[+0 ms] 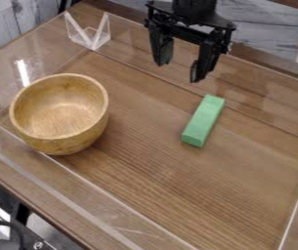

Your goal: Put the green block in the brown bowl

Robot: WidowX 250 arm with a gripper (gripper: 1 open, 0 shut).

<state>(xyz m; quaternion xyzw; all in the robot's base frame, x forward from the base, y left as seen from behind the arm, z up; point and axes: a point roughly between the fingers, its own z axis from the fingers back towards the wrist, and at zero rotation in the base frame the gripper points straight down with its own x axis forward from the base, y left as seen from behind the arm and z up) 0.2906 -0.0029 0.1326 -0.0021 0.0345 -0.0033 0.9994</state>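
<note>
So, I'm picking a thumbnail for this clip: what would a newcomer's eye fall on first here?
Probably the round light-brown bowl, large and hollow at the picture's left. Next, likely the bright green block, lying on the wooden table right of centre, outside the bowl. The black robot arm also stands out, reaching in at the top above the block.
</note>
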